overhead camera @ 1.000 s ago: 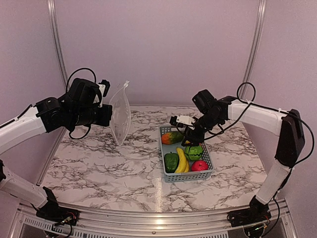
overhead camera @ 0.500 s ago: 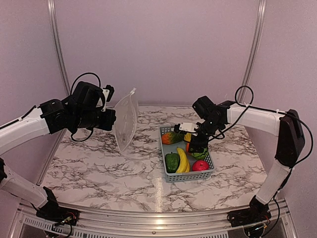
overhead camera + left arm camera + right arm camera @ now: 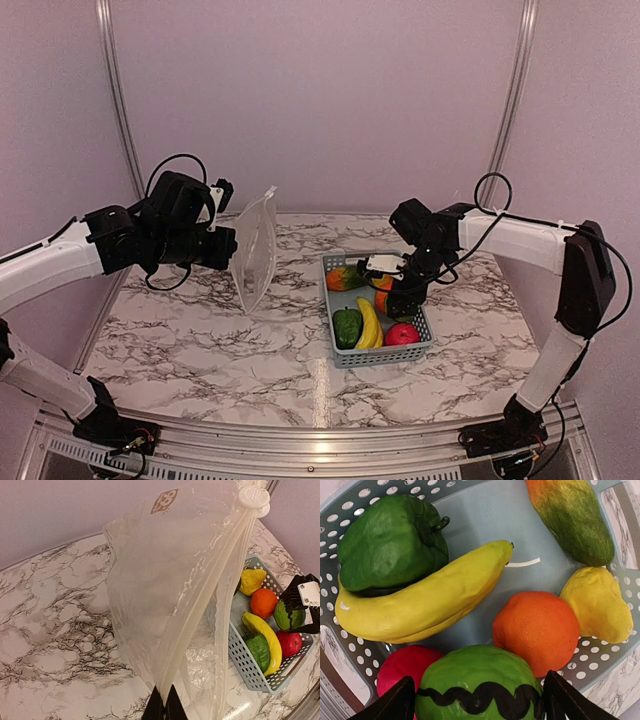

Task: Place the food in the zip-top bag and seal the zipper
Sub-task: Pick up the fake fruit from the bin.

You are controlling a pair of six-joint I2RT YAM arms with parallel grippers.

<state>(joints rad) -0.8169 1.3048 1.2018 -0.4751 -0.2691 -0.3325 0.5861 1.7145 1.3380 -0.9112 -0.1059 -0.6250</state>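
Note:
The zip-top bag [image 3: 256, 250] [image 3: 165, 580] hangs clear and floppy above the table's left half. My left gripper [image 3: 228, 245] [image 3: 164, 707] is shut on its edge, where the zipper [image 3: 200, 600] runs up to a white slider [image 3: 253, 496]. The food lies in a light-blue basket [image 3: 378, 357]: banana [image 3: 427, 597], green pepper [image 3: 390, 540], orange [image 3: 537, 630], yellow piece [image 3: 597, 605], red apple [image 3: 402, 665], a green-orange piece [image 3: 572, 517] and a round green piece with a black wavy line [image 3: 477, 680]. My right gripper [image 3: 392, 298] [image 3: 477, 702] is open, its fingers [image 3: 395, 705] either side of that round green piece.
The basket [image 3: 245, 655] sits right of centre on the marble table [image 3: 200, 340]. Metal frame posts [image 3: 115, 90] rise at the back corners against purple walls. The right arm's cable [image 3: 495, 200] loops above its forearm.
My right gripper has dropped into the basket over the round green piece, and its jaws have widened. The left arm has carried the bag slightly right, toward the basket.

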